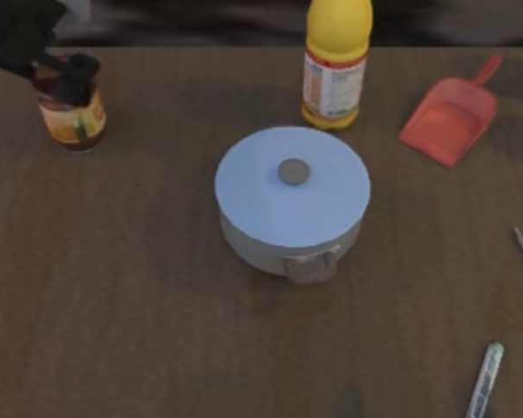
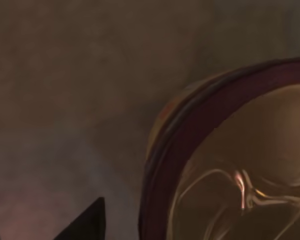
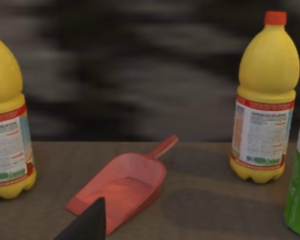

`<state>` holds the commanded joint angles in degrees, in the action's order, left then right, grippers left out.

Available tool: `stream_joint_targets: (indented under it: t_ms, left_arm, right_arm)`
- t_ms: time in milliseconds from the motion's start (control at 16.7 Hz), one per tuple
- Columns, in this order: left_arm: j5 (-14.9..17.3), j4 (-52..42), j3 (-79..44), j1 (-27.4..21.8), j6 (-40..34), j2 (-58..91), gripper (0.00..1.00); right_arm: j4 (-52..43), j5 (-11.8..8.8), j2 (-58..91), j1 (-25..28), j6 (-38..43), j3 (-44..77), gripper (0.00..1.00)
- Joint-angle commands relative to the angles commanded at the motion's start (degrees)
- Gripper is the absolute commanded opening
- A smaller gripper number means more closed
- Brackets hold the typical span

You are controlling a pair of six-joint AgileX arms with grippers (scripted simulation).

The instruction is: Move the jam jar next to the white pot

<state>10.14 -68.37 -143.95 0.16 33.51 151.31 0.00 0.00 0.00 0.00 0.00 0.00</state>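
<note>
The jar [image 2: 230, 170], upper left of the top frame, is met by the left claw [image 1: 65, 74]; its grip cannot be told. Carrying rightward beside the pot [image 1: 292, 196] is needed next.

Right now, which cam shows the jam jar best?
Top view: the whole jam jar with its label shows at the table's far left, the left gripper at its lid. The left wrist view shows only part of its lid and rim, close up. The right wrist view does not show it.
</note>
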Motion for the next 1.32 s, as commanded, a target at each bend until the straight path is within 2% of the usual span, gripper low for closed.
stream_joint_targets:
  t_ms: [180, 420, 1200, 1320]
  left_arm:
    - [-0.05, 3.63, 1.58, -0.33, -0.32, 1.97, 1.00]
    - [-0.06, 3.88, 1.70, -0.36, -0.34, 2.13, 1.00]
    - [-0.06, 3.88, 1.70, -0.36, -0.34, 2.13, 0.02]
    - [-0.06, 3.88, 1.70, -0.36, -0.34, 2.13, 0.00]
  right_arm:
    - [0.00, 0.00, 0.00, 0.00, 0.00, 0.00, 1.00]
    - [0.00, 0.00, 0.00, 0.00, 0.00, 0.00, 1.00]
    - [0.00, 0.00, 0.00, 0.00, 0.00, 0.00, 1.00]
    - [0.00, 0.00, 0.00, 0.00, 0.00, 0.00, 1.00]
